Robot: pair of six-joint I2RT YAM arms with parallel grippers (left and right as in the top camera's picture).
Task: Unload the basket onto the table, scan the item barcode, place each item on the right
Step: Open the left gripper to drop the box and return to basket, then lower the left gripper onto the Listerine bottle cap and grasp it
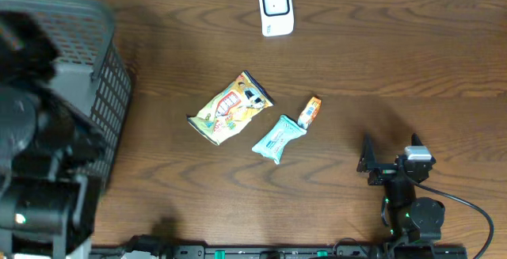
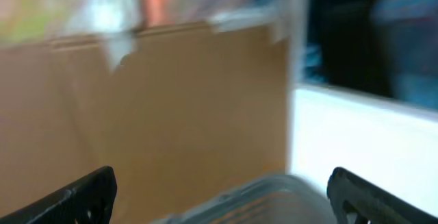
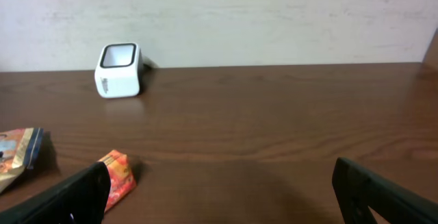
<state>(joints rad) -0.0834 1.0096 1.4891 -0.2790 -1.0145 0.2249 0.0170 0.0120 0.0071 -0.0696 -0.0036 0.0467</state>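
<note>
Three snack packets lie mid-table: a yellow bag (image 1: pixel 231 108), a teal packet (image 1: pixel 277 138) and a small orange packet (image 1: pixel 310 110). The white barcode scanner (image 1: pixel 276 9) stands at the far edge. My right gripper (image 1: pixel 390 153) rests low at the near right, open and empty, facing the scanner (image 3: pixel 120 70). In its wrist view the orange packet (image 3: pixel 118 176) lies beside its left finger (image 3: pixel 75 196). My left gripper (image 2: pixel 220 179) is open. Its blurred view shows brown cardboard (image 2: pixel 171 114), a white surface (image 2: pixel 363 142) and a grey-clear shape (image 2: pixel 274 200) low between the jaws.
A dark mesh basket (image 1: pixel 111 85) stands at the left edge, with the left arm (image 1: pixel 32 156) over and in front of it. An edge of the yellow bag (image 3: pixel 17 155) shows at the left of the right wrist view. A pale wall runs behind the table.
</note>
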